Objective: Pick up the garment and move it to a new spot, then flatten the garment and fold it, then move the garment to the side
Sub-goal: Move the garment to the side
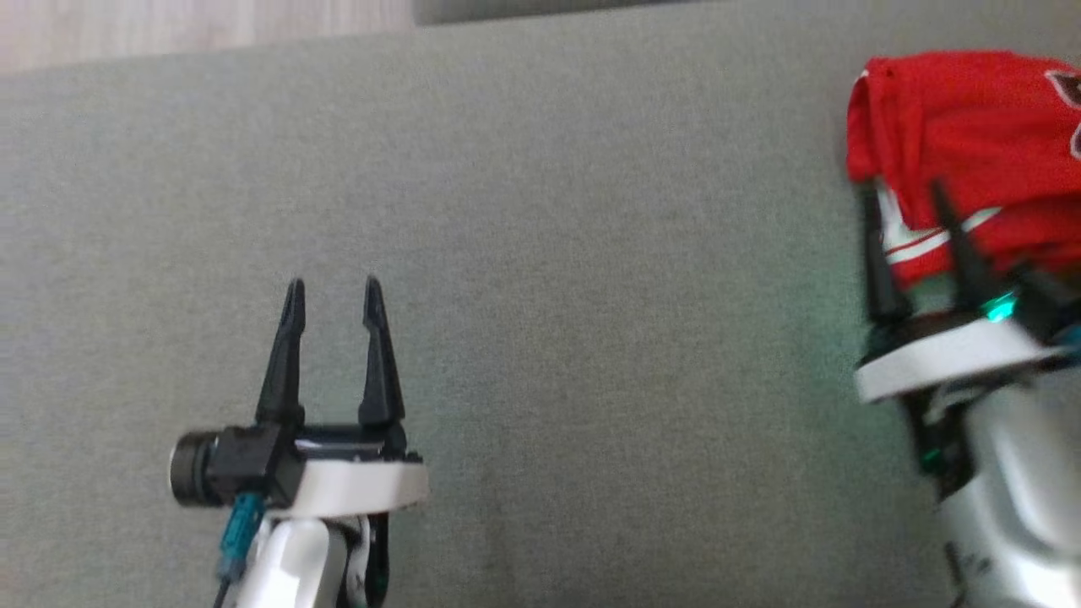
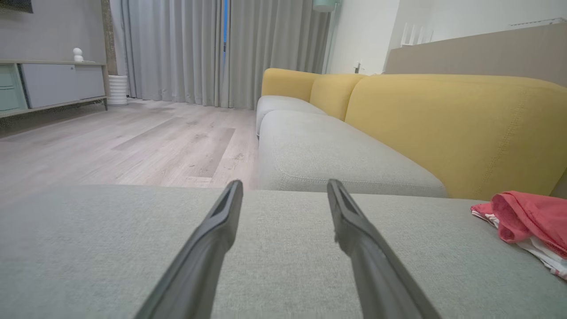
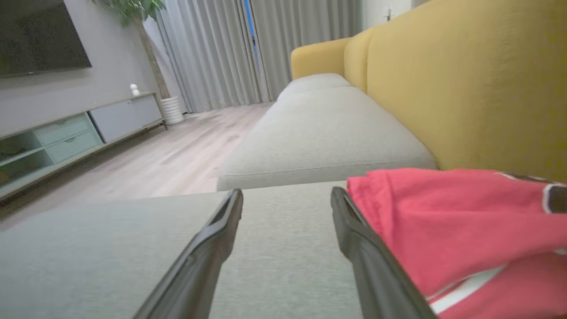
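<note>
The garment (image 1: 954, 127), a bright red jersey with white striped panels, lies folded at the far right of the grey cushion (image 1: 540, 253). My right gripper (image 1: 904, 198) is open at the garment's near left corner. Its left finger is over bare cushion and its right finger over the cloth. In the right wrist view the right gripper (image 3: 287, 192) has bare cushion between its fingers, and the garment (image 3: 443, 221) lies against the outside of the right finger. My left gripper (image 1: 334, 287) is open and empty at lower left, far from the garment (image 2: 527, 217).
A yellow sofa backrest (image 2: 443, 124) rises behind the cushion on the garment's side. Another grey seat cushion (image 2: 332, 155) continues beyond. Wood floor (image 2: 133, 146) lies past the cushion's far edge, with a low cabinet (image 3: 66, 133) and curtains (image 2: 177, 48) behind.
</note>
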Available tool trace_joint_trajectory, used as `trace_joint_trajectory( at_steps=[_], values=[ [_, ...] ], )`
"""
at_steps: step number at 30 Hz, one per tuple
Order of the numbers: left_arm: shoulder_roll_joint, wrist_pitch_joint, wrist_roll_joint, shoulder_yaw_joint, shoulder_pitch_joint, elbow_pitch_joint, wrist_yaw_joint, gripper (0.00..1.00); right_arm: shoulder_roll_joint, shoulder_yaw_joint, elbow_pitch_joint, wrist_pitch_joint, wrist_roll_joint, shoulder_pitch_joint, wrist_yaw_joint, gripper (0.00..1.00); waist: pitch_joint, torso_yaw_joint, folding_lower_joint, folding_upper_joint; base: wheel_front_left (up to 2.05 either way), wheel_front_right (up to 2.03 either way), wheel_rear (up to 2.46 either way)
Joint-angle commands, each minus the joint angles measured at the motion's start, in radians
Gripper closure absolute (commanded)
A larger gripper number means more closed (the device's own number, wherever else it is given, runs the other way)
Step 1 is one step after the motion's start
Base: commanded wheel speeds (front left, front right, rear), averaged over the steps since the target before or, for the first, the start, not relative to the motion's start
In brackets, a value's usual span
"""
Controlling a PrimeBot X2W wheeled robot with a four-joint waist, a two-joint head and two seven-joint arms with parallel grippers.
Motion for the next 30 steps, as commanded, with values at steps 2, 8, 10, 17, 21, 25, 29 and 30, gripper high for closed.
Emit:
trace_joint_trajectory(
  at_steps=[2, 8, 10, 17, 21, 25, 29, 30],
  values=[
    [-0.001, -0.008, -0.012, 0.035, 0.014, -0.038, 0.013, 0.0, 0.034, 0.037, -0.014, -0.044, -0.014, 0.019, -0.001, 0.0, -0.056, 0.023, 0.0002, 0.0, 0.0, 0.0, 0.0],
    [-0.001, -0.008, 0.005, 0.051, 0.082, -0.067, 0.01, 0.0, 0.127, 0.021, -0.118, -0.062, -0.108, 0.109, -0.001, 0.0, -0.132, 0.042, 0.0002, 0.0, 0.0, 0.0, 0.0],
    [-0.001, -0.008, 0.012, 0.057, 0.108, -0.077, 0.001, 0.0, 0.147, -0.008, -0.165, -0.062, -0.151, 0.16, -0.001, 0.0, -0.157, 0.049, 0.0002, 0.0, 0.0, 0.0, 0.0],
    [-0.001, -0.008, 0.027, 0.059, 0.177, -0.065, -0.045, 0.0, 0.18, -0.05, -0.211, -0.062, -0.216, 0.317, -0.001, 0.0, -0.218, 0.065, 0.0002, 0.0, 0.0, 0.0, 0.0],
    [-0.001, -0.008, 0.023, 0.06, 0.186, -0.039, -0.056, 0.0, 0.188, -0.051, -0.219, -0.062, -0.221, 0.363, -0.001, 0.0, -0.232, 0.071, 0.0002, 0.0, 0.0, 0.0, 0.0],
    [-0.001, -0.008, 0.021, 0.058, 0.191, -0.011, -0.062, 0.0, 0.191, -0.045, -0.22, -0.062, -0.227, 0.384, -0.001, 0.0, -0.241, 0.073, 0.0002, 0.0, 0.0, 0.0, 0.0],
    [-0.001, -0.008, 0.022, 0.059, 0.191, 0.006, -0.066, 0.0, 0.192, -0.045, -0.217, -0.062, -0.227, 0.39, -0.001, 0.0, -0.245, 0.072, 0.0002, 0.0, 0.0, 0.0, 0.0],
    [-0.001, -0.008, 0.023, 0.06, 0.191, 0.007, -0.067, 0.0, 0.192, -0.045, -0.216, -0.062, -0.227, 0.39, -0.001, 0.0, -0.245, 0.071, 0.0002, 0.0, 0.0, 0.0, 0.0]
  ],
)
